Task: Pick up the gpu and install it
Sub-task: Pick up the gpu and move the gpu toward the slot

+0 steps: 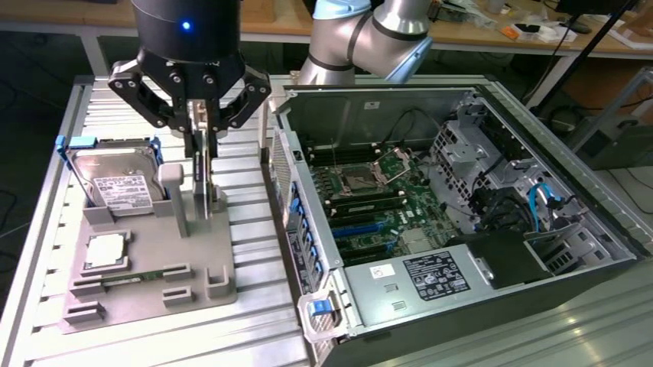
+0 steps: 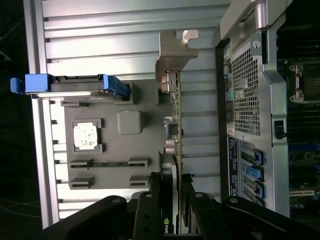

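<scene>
An open black-and-silver computer case (image 1: pixel 388 115) lies on the ribbed metal surface (image 1: pixel 255 229), just beside a grey moulded fixture tray (image 1: pixel 194 264) carrying a silver hard drive with white label (image 1: pixel 115 187). The black claw (image 1: pixel 204 128), partly closed, is clamped on the thin tan-green gpu card (image 1: pixel 211 176) over the tray, between drive and case. Its long axis lies level, silver bracket at one end, cooler facing the drive.

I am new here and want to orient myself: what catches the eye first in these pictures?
First comes the gripper, closed on the upright gpu over the gray fixture, at the exterior view's left. At that view's right lies the open case, with its motherboard exposed.
</scene>
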{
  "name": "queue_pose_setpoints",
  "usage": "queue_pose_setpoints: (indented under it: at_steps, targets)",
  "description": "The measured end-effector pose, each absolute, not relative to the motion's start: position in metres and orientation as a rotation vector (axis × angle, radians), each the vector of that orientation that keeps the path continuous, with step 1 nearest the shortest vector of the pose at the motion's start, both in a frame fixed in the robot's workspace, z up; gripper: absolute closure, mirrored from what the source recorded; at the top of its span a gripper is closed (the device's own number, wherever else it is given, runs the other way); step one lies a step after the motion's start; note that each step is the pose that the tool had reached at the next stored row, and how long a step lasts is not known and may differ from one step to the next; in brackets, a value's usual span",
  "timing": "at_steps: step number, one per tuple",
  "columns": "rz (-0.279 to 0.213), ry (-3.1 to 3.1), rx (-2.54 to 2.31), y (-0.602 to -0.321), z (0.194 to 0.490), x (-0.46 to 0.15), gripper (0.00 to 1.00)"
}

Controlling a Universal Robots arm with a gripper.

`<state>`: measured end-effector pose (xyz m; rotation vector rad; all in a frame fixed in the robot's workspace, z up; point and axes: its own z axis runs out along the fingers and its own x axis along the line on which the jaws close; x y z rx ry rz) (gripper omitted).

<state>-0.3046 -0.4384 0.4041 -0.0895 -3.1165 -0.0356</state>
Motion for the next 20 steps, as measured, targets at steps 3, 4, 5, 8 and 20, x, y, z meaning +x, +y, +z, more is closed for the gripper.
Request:
queue_pose_setpoints:
  at_steps: [3, 4, 5, 8, 20]
  targets:
    - [-0.036, -3.117, -0.09, -0.438, 0.406, -0.305, 0.73]
    - [-0.036, -3.117, -0.09, -0.438, 0.407, -0.305, 0.73]
    - [-0.036, -3.116, -0.09, -0.438, 0.407, -0.305, 0.73]
    - [-0.035, -3.116, -0.09, -0.438, 0.41, -0.305, 0.73]
    - [-0.036, -3.116, -0.089, -0.438, 0.419, -0.305, 0.73]
